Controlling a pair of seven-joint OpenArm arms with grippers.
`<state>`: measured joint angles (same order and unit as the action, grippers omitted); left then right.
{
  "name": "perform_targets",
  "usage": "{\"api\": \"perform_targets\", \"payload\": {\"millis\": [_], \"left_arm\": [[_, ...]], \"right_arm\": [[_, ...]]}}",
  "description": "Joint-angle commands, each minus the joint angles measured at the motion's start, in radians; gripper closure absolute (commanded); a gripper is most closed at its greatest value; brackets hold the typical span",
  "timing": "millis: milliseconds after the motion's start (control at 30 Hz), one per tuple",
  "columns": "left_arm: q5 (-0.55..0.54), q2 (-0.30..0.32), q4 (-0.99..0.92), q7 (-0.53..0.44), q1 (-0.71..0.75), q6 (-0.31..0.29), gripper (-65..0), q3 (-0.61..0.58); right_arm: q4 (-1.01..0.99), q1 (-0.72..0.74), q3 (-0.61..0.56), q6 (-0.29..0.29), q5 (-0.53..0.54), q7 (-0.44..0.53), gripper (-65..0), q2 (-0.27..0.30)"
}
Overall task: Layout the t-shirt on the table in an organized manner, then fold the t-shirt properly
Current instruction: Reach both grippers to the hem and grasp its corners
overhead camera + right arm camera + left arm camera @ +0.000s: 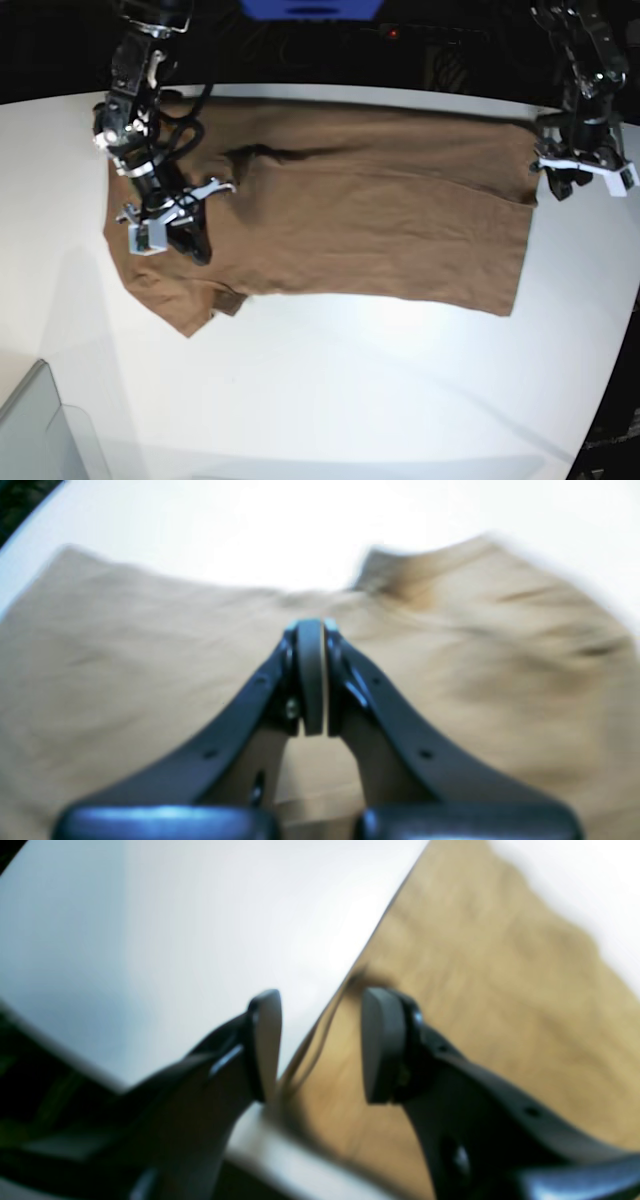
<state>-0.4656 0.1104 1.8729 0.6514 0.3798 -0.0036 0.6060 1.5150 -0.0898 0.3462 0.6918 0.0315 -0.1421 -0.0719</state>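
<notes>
Bin corner [35, 425]: grey-translucent, at the lower-left edge of the base view, well apart from the cloth.
Right gripper [195, 245]: at the left of the base view, well above the sleeve end of the cloth; pads pressed flat together in the right wrist view [311, 680], nothing visibly pinched between them; the tips are clear of the fabric.
T-shirt [370, 215]: brown, spread lengthwise across the far half of the table, mostly flat; near sleeve [180, 300] bunched and crooked at the lower left, a dark ridge of a wrinkle [275, 153] near the shoulder; far edge close along the table's rim.
Table [330, 400]: white, bare across the near half.
Left gripper [575, 175]: at the right of the base view, by the hem corner; jaws standing partly apart in the left wrist view [320, 1045], straddling the shirt's straight edge, nothing clamped.
Done so far: laying out, largely, and folding the far side over; body spread and roughly rectangular.
Left to do: probably smoothing the sleeve and the wrinkle; far side already folded over the body, so folding the near side.
</notes>
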Motion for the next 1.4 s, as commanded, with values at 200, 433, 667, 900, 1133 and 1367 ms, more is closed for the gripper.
{"api": "perform_targets", "payload": {"millis": [200, 433, 667, 900, 1133, 1367], "left_arm": [[0.003, 0.033, -0.072, -0.022, -0.230, -0.002, -34.4, -0.004], [0.005, 0.110, -0.390, -0.023, -0.491, -0.002, -49.4, -0.113], [0.005, 0.114, -0.642, -0.034, -0.686, -0.002, -51.2, -0.133], [0.005, 0.162, -0.841, -0.180, -0.789, -0.002, -51.2, -0.374], [0.005, 0.190, -1.004, -0.361, -0.819, -0.002, -51.1, -0.539], [0.005, 0.190, -1.082, -0.364, -0.822, -0.002, -51.1, -0.545]], "right_arm": [[-0.215, 0.219, 0.001, 0.006, 0.017, -0.089, -31.5, 0.152], [-0.518, 0.448, -0.012, 0.006, 0.017, -0.089, -40.6, 0.245], [-0.752, 0.580, -0.140, -0.145, 0.017, 0.042, -40.8, 0.284], [-0.954, 0.640, -0.269, -0.317, 0.017, 0.213, -40.8, 0.297], [-1.060, 0.674, -0.345, -0.403, 0.017, 0.258, -40.6, 0.312], [-1.060, 0.648, -0.393, -0.401, 0.017, 0.255, -40.2, 0.309]]}}
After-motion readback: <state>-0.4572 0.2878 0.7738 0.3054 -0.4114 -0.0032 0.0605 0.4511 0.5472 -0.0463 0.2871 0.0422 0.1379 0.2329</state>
